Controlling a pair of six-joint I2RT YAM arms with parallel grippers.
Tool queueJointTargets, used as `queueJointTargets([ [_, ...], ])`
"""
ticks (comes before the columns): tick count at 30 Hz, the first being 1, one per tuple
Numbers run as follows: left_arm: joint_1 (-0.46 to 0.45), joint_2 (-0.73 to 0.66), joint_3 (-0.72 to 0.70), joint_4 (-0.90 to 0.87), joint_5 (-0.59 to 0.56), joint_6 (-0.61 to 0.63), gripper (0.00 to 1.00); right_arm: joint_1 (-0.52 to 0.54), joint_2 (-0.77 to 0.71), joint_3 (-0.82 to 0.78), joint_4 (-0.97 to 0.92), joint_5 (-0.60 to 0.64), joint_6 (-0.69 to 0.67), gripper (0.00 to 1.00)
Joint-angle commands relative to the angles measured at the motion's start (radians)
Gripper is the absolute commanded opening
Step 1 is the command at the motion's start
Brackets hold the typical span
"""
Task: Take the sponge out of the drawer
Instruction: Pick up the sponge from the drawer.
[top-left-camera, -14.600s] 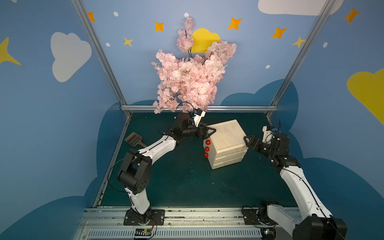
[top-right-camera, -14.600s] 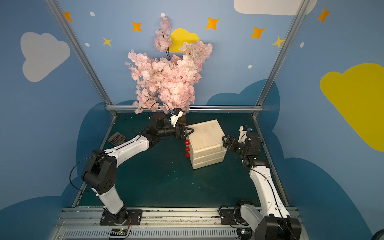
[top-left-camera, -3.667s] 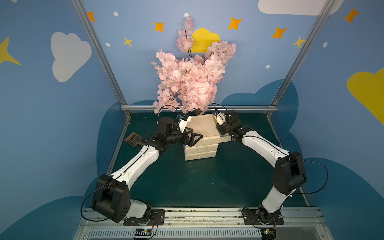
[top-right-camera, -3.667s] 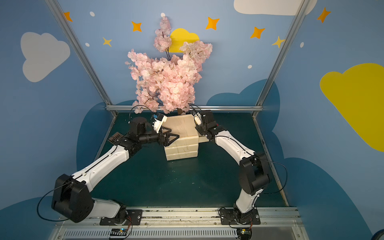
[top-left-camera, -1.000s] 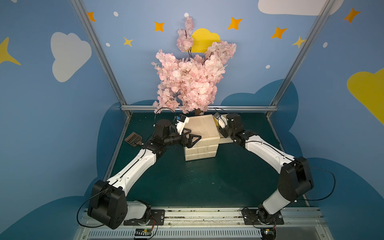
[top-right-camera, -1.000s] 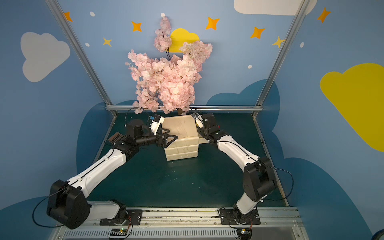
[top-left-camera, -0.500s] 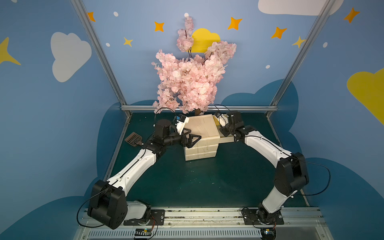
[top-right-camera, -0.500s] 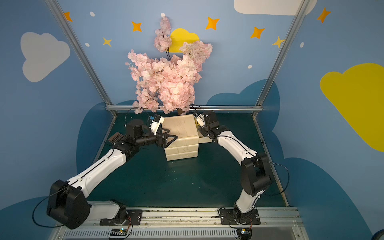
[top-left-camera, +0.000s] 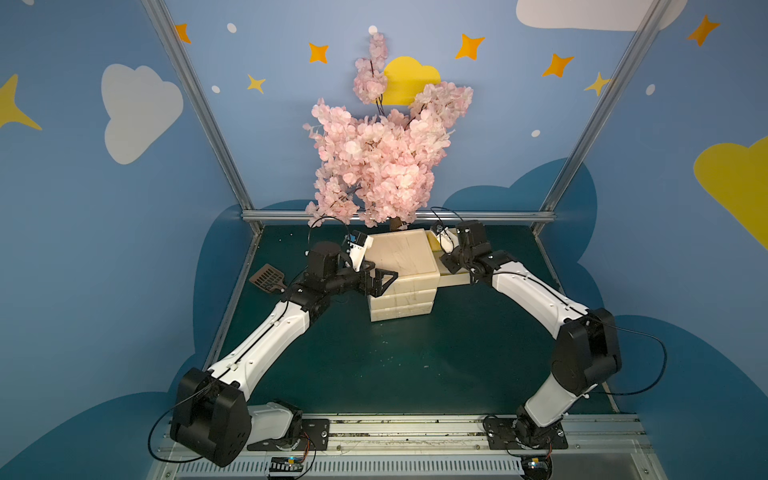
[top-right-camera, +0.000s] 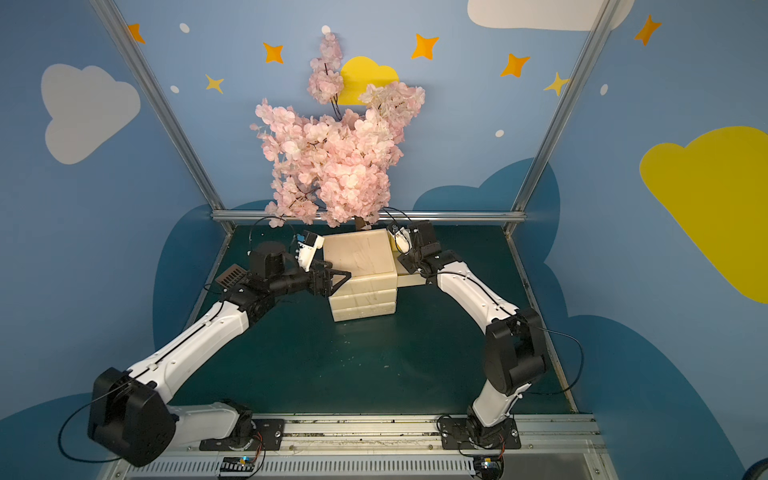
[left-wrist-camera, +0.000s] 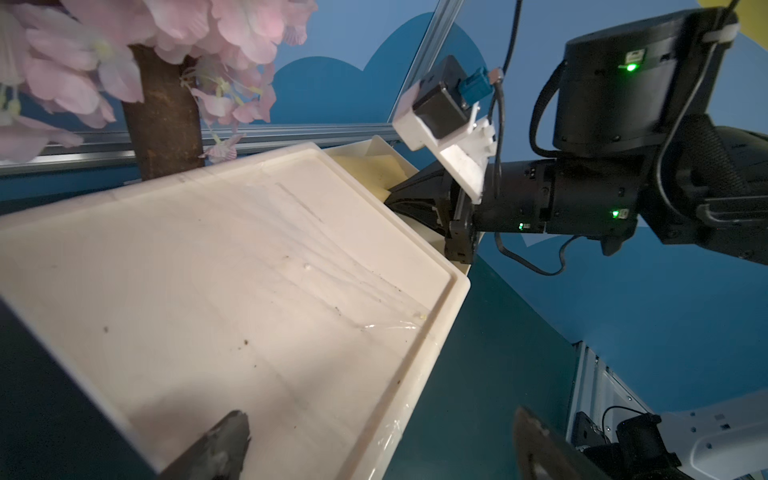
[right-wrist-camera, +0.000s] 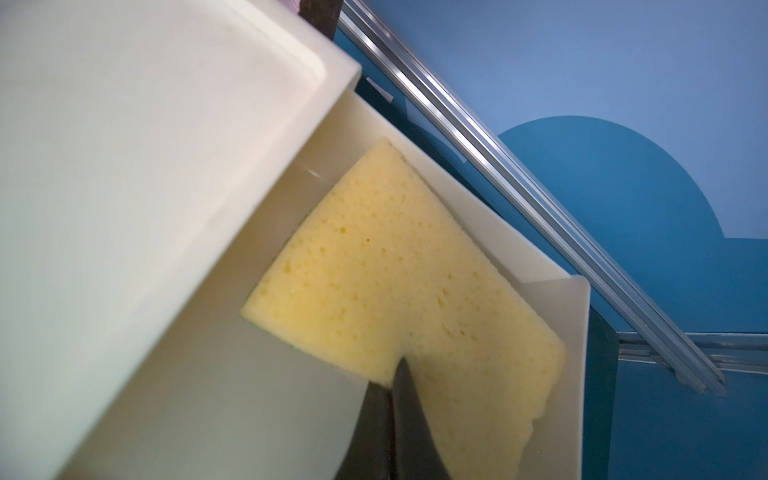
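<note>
Green tabletop (top-left-camera: 374, 365), right tool (right-wrist-camera: 397, 371) pinching sponge (right-wrist-camera: 395, 270)

You get soft, even light in both top views, frame posts (top-left-camera: 199, 108) bowed toward the edges, faint shadows on the mat (top-left-camera: 374, 365), your right wrist view blurs the near cabinet top (right-wrist-camera: 145, 145), sponge (right-wrist-camera: 374, 270) sharp, your left wrist foreground dim.

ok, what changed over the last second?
The right gripper closed, pinching the edge of the yellow sponge in the pulled-out top drawer. Unchanged: the left gripper stays open around the drawer unit, and the sponge is not lifted yet.
</note>
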Motion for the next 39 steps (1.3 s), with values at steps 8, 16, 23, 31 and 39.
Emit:
queueJointTargets([
  [8, -0.038, -0.095, 0.004, -0.313, -0.179, -0.027, 0.99, 0.023, -0.099, -0.044, -0.065, 0.035, 0.031, 0.0],
  [16, -0.053, -0.034, -0.046, -0.276, -0.248, -0.049, 0.98, 0.032, -0.167, -0.059, -0.061, 0.044, 0.036, 0.0],
  [23, -0.05, 0.058, -0.06, -0.181, -0.361, -0.084, 0.98, 0.038, -0.243, -0.091, -0.06, 0.025, 0.062, 0.0],
  [31, -0.003, 0.082, -0.075, -0.105, -0.442, -0.116, 0.99, 0.049, -0.337, -0.145, -0.051, -0.005, 0.091, 0.0],
  [39, 0.03, 0.048, -0.057, -0.163, -0.41, -0.117, 0.99, 0.063, -0.394, -0.158, -0.069, -0.11, 0.087, 0.0],
])
